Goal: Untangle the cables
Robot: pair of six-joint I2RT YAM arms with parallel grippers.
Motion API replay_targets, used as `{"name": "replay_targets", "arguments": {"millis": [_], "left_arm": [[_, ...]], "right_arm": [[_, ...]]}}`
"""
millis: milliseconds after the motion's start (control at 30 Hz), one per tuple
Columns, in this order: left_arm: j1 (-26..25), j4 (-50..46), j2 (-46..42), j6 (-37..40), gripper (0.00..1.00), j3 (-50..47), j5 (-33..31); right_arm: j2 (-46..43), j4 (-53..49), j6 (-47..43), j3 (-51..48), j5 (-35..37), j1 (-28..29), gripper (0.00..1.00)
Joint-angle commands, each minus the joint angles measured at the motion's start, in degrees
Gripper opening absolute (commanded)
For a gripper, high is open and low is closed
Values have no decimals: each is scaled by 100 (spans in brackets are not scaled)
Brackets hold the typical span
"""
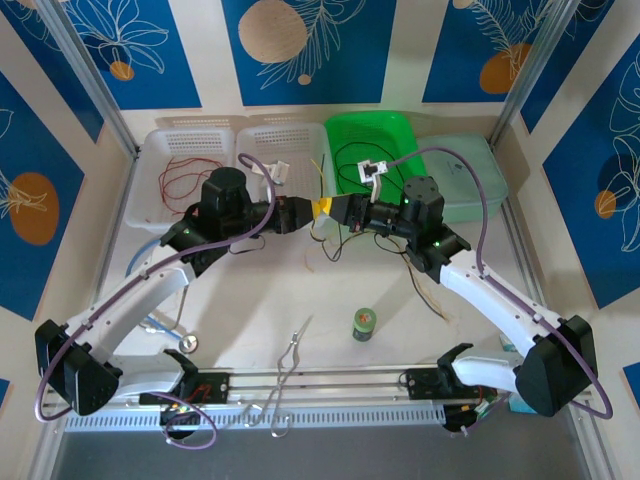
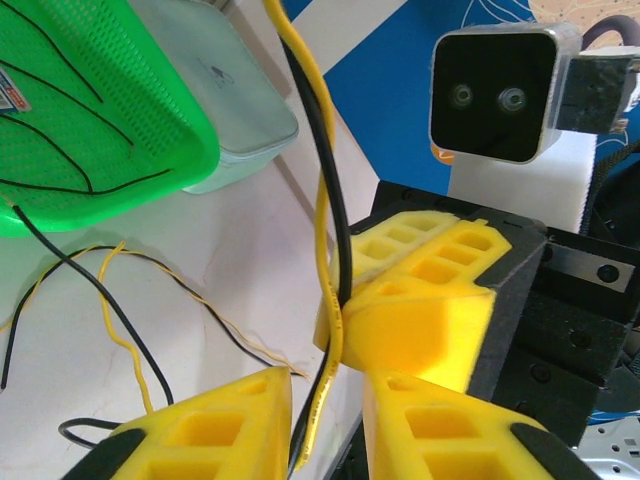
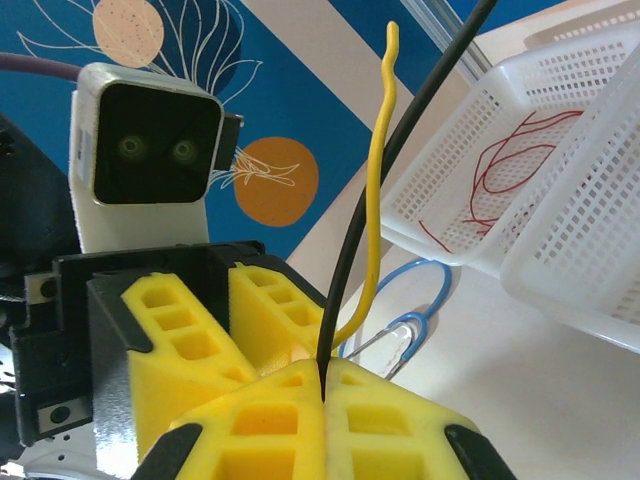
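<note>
My two grippers meet tip to tip above the table's middle. My right gripper is shut on a black cable, which rises from its pads. A yellow cable runs up beside it. In the left wrist view both the yellow cable and the black cable drop through the gap of my left gripper. Its jaws stand apart, open around them. More black and tan cables trail on the table. Red cables lie in a white basket.
A green basket holds a black cable and a white tag. A second white basket and a pale tub flank it. A blue stethoscope, metal forceps and a small green jar lie near the front.
</note>
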Motion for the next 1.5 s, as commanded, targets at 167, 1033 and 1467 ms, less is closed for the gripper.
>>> {"name": "replay_targets", "arguments": {"millis": [167,1033,1467], "left_arm": [[-60,87,-148,100,15,-22,-84],[-61,-445,-932,378,0,-436,-1440],[-61,-347,-710,292,8,-509,-1054]], "right_arm": [[17,885,563,-169,-323,-143,0],[-641,-120,147,-508,907,-384,0],[-718,-1464,-371,-115,1288,-618,0]]}}
